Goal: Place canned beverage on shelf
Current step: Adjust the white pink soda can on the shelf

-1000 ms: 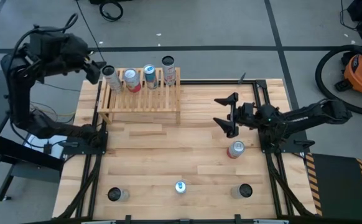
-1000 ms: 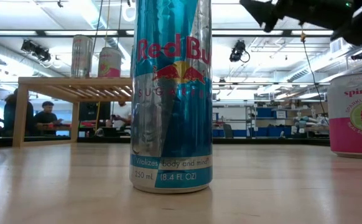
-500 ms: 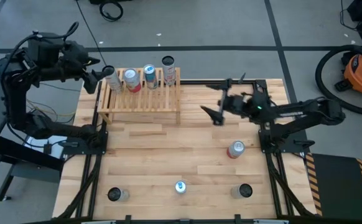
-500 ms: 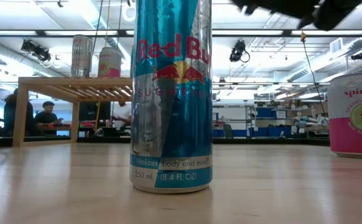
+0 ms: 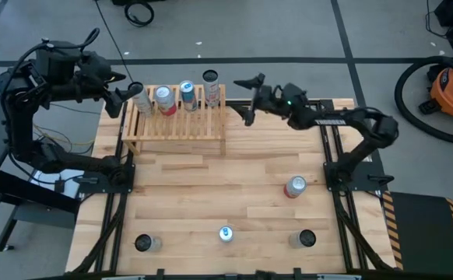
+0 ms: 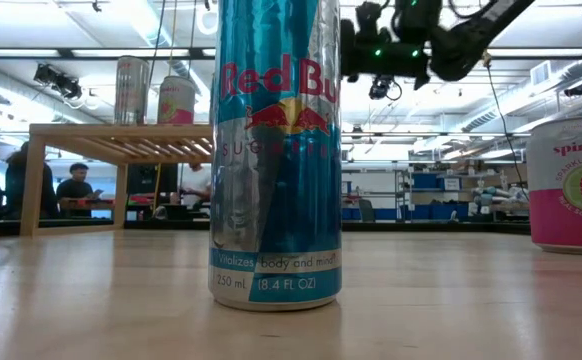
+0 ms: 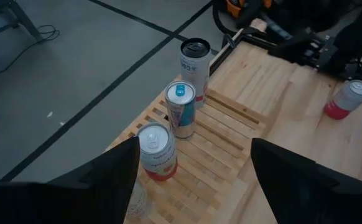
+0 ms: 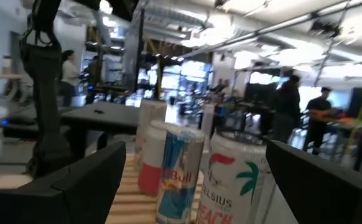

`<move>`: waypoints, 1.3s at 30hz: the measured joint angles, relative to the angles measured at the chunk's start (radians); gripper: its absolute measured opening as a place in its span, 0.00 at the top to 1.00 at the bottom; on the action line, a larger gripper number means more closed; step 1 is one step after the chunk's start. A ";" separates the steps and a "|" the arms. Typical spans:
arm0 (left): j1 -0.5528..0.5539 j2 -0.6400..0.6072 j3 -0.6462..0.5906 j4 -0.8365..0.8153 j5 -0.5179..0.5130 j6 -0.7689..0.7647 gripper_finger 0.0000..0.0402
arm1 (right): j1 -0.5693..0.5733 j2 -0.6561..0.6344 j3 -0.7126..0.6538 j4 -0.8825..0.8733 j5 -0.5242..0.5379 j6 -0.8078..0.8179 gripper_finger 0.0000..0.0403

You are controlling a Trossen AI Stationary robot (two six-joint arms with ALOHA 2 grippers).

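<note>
1. The shelf, a low rack of pale natural wood with a top of thin parallel slats, sits at the far left part of the plank tabletop; I see four cans in a row along its far edge.
2. From its left end these are a silvery can, a pink-and-white can, a slim blue-and-silver Red Bull can and a white Celsius can at its right end.
3. My right gripper hangs just beside the shelf's right end, near the white Celsius can, fingers spread wide and holding nothing; its wrist view shows that can in the right half of the gap between them, untouched.
4. My left gripper hovers at the shelf's left far corner, right by the silvery can, jaws partly apart; whether it touches that can I cannot tell.
5. Well away from the shelf, on the near side of the tabletop, stand a red-and-white can, another blue-and-silver Red Bull can, and two dark-topped cans.
</note>
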 joint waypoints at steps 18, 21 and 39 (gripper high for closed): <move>0.000 0.000 0.000 0.000 0.000 -0.034 0.23 | -0.139 0.295 0.283 -0.064 -0.203 0.051 0.01; 0.000 0.000 0.000 0.000 0.000 -0.034 0.23 | -0.142 0.326 0.319 -0.065 -0.235 0.068 0.01; 0.001 0.000 0.000 0.001 0.000 -0.058 0.23 | -0.139 0.355 0.358 -0.095 -0.243 0.045 0.01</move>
